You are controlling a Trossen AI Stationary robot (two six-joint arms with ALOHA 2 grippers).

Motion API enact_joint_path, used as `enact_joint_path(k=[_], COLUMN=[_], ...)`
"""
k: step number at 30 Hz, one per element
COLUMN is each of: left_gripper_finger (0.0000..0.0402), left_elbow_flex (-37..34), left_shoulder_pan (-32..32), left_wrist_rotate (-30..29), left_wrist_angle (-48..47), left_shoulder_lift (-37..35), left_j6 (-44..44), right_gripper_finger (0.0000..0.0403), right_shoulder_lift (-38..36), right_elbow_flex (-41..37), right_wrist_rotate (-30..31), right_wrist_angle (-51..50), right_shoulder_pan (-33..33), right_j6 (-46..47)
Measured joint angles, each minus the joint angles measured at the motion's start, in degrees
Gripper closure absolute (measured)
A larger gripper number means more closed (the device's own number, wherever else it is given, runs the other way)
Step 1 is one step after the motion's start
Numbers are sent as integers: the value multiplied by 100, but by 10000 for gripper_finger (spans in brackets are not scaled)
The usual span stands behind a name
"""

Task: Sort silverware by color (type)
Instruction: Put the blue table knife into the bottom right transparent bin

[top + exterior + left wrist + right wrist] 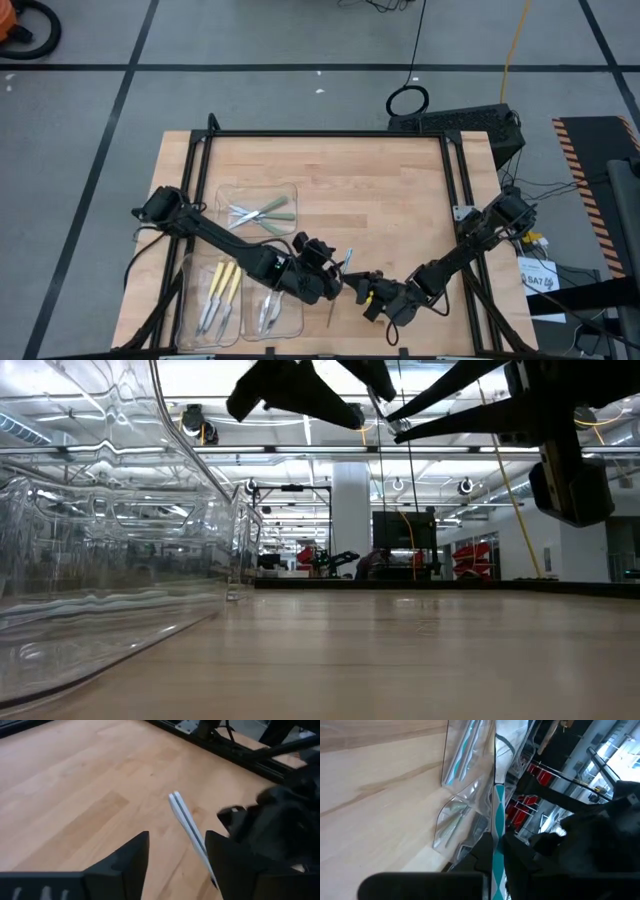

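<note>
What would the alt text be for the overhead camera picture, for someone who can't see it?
Seen from above, the left gripper and right gripper meet near the wooden table's front edge around a light blue utensil. Three clear trays at left hold pale green utensils, yellow utensils and light blue utensils.

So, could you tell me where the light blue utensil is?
In the high view, the light blue utensil is held by the right gripper, beside the left gripper.

Between the two grippers, a utensil (347, 262) stands over the table (380, 190), pinched in the right gripper (364, 292). Just left of the left gripper (335, 270) lie three trays (290, 190), each holding silverware (262, 213).
</note>
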Motion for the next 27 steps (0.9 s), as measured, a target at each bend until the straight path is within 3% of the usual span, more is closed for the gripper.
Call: enact_joint_path(k=[5, 9, 27], left_gripper_finger=[172, 170, 170], left_elbow_flex=[0, 0, 0], left_shoulder_pan=[92, 146, 261], left_wrist_rotate=[263, 548, 674], left_wrist_angle=[358, 584, 534], left_shoulder_lift=[13, 68, 65], left_j6=[74, -148, -398], right_gripper_finger=[383, 383, 383], right_shoulder_lift=[0, 0, 0], right_elbow_flex=[0, 0, 0], right_wrist_rotate=[-2, -15, -28], right_wrist_angle=[-7, -4, 57], right_shoulder_pan=[0, 0, 0], right_j6=[83, 92, 50])
